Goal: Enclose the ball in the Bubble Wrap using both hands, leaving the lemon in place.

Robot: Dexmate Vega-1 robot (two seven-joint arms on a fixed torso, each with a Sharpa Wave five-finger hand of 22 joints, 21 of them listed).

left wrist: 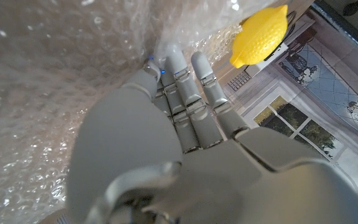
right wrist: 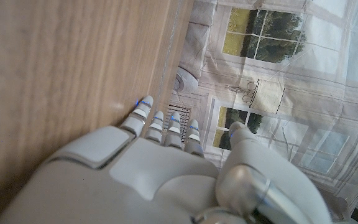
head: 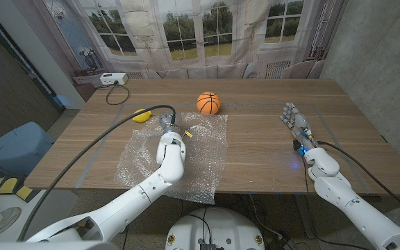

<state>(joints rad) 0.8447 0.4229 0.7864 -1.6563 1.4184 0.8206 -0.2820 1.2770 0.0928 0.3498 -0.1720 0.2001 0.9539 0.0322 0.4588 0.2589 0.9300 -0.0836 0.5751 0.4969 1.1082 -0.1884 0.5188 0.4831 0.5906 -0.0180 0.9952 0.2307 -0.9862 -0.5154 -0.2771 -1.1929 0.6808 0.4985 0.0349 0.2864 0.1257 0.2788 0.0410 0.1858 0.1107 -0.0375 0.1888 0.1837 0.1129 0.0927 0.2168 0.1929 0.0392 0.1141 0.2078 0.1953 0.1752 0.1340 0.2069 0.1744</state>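
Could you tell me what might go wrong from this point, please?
1. The left hand works at the bubble wrap's far edge, close to the lemon; lifting that edge could nudge the lemon.
2. The ball sits beyond the wrap, so pulling the sheet could roll it away.
3. The right hand is far off, delaying support.

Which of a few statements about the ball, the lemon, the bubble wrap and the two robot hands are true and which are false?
1. The ball sits wrapped inside the bubble wrap. False: it stands bare at the sheet's far edge.
2. The lemon lies on the table just off the sheet's far left corner. True.
3. The left robot hand is over the bubble wrap. True.
4. The right robot hand holds the ball. False: it holds nothing, over bare wood, away from the ball.
5. The bubble wrap is spread out on the table. True.
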